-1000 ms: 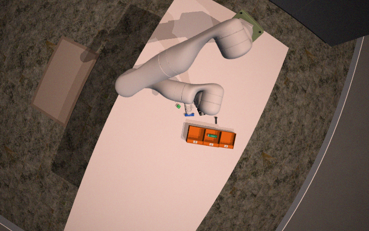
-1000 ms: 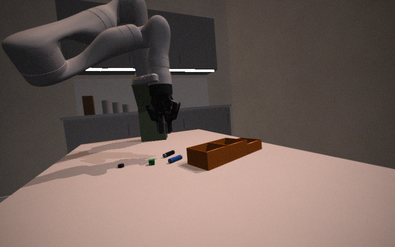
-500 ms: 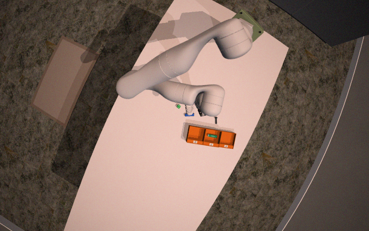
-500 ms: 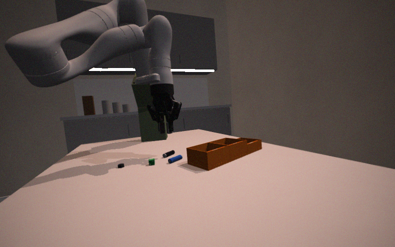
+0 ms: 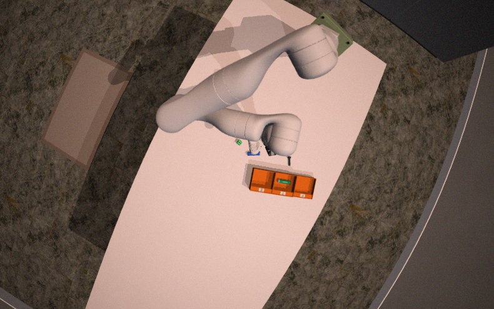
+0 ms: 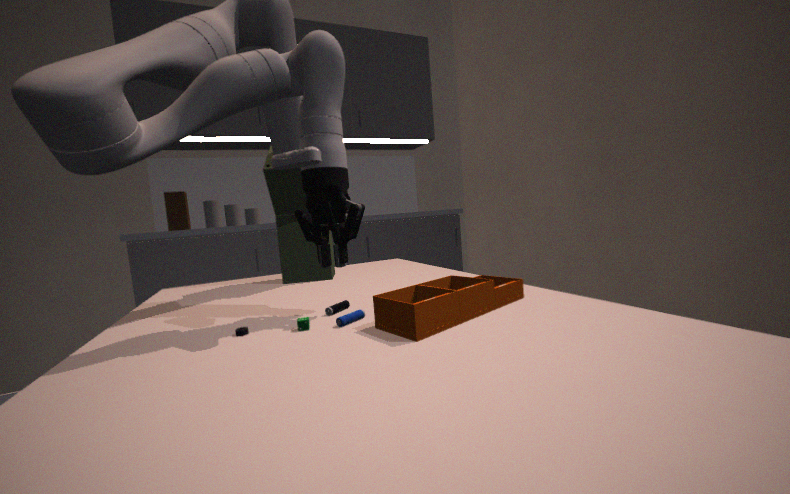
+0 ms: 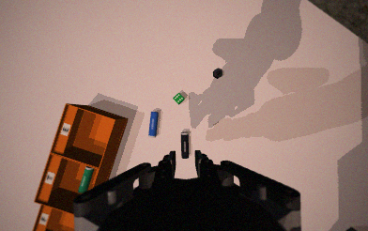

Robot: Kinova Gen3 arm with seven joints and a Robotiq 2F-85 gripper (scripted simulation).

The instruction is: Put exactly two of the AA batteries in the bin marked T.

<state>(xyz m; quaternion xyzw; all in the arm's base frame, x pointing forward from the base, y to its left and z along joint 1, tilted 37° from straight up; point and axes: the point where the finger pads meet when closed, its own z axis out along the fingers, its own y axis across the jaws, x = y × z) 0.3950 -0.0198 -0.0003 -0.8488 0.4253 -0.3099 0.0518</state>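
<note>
My hand [image 6: 332,263] [image 7: 185,157]: partly open, holding nothing, above the tabletop [image 5: 189,226] [image 6: 407,419] [image 7: 56,42]. One green battery [image 5: 284,181] [image 7: 85,179]: lying in the middle orange bin [image 5: 283,193] [image 7: 43,188].

Top looks down, wrist too—closer; exterior looks across, low.

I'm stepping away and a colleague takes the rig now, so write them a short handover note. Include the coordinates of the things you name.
Gripper [image 6: 333,262] [image 7: 185,157]: partly open, empty, above the table.
Done: one green cylindrical battery [image 5: 284,181] [image 7: 85,179] lies in the orange three-bin tray's middle bin [image 5: 283,189] [image 7: 43,184]; I can't read its letter.
Left: one more battery, if that bin is T. Blue [image 5: 254,153] [image 6: 350,318] [image 7: 153,124] and black [image 6: 337,307] [image 7: 185,146] cylindrical batteries lie on the table.
</note>
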